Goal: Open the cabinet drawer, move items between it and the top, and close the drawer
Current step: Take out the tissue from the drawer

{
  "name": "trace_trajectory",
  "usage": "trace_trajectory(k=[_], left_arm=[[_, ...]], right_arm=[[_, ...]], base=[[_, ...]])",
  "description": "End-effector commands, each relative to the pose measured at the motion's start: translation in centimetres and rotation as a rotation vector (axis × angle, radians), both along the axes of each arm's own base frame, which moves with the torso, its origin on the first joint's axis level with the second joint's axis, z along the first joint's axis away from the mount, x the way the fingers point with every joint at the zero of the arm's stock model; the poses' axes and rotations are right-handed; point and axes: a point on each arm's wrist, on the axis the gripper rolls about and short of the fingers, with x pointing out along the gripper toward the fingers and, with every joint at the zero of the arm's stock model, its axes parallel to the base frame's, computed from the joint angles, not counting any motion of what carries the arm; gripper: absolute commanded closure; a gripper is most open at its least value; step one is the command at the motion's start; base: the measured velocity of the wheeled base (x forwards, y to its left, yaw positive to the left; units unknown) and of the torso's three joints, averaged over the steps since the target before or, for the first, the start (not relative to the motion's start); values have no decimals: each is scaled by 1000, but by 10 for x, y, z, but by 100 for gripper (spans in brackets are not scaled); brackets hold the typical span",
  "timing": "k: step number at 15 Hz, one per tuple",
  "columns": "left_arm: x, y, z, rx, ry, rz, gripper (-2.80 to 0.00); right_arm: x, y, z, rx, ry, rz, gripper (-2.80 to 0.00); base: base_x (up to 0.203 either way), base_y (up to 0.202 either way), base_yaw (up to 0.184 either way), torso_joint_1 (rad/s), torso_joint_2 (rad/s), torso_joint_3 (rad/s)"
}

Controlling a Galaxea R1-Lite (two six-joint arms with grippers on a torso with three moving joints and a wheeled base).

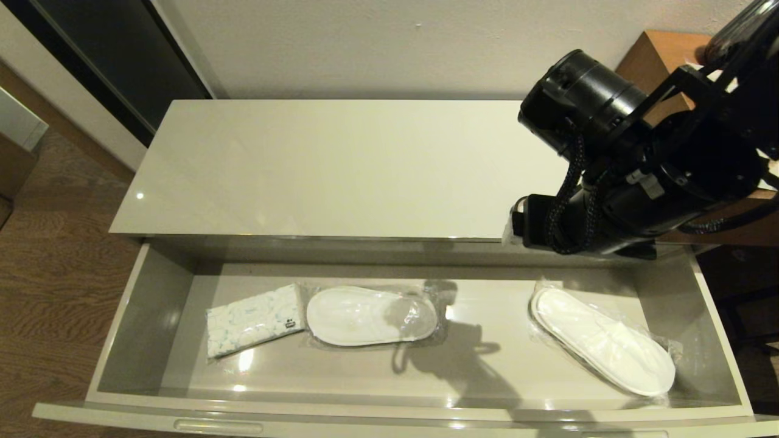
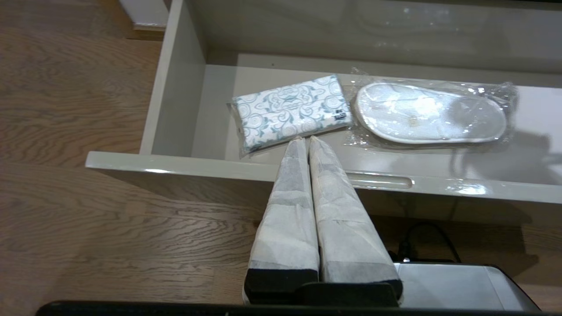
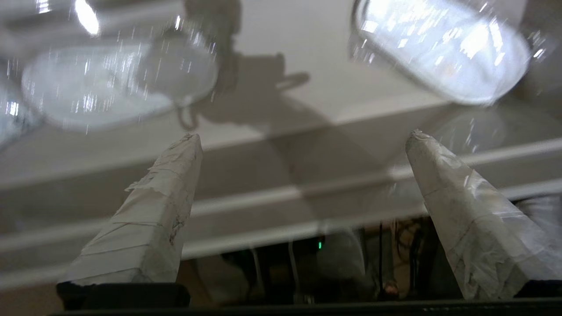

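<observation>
Glossy cream top (image 1: 341, 170) bare against a pale wall, wood floor (image 1: 55, 286) to the robot's left; cabinet drawer (image 1: 146, 316) pulled out, holding the tissue pack (image 1: 254, 320) at its left end beside two wrapped white slippers (image 1: 371, 316). Right gripper (image 3: 303, 145), fingers spread wide and empty, above the drawer's right part, its arm (image 1: 639, 158) masking the top's right corner; that view is blurred. Left gripper (image 2: 306, 141), fingers pressed together, outside the drawer front; no tape roll made out.

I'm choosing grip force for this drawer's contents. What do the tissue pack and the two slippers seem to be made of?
Tissue pack: soft paper in thin glossy printed film, judging by crinkled edges and sheen. Both slippers: white, apparently soft fabric, each sealed in clear plastic wrap that wrinkles and glints. The drawer looks like glossy lacquered board, since it mirrors light.
</observation>
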Motion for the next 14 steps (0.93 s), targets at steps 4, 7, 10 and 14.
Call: trace_trajectory(k=[4, 7, 10, 14], left_arm=[[0, 0, 0, 0, 0, 2, 0], [0, 0, 0, 0, 2, 2, 0], [0, 0, 0, 0, 2, 2, 0], [0, 0, 0, 0, 2, 2, 0]], right_arm=[[-44, 4, 9, 53, 15, 83, -280], [-52, 9, 10, 78, 39, 133, -280], [-68, 24, 10, 87, 43, 218, -280], [-76, 28, -7, 79, 113, 267, -280]], base=[[0, 0, 0, 0, 0, 0], [0, 0, 0, 0, 0, 0], [0, 0, 0, 0, 0, 0], [0, 0, 0, 0, 0, 0]])
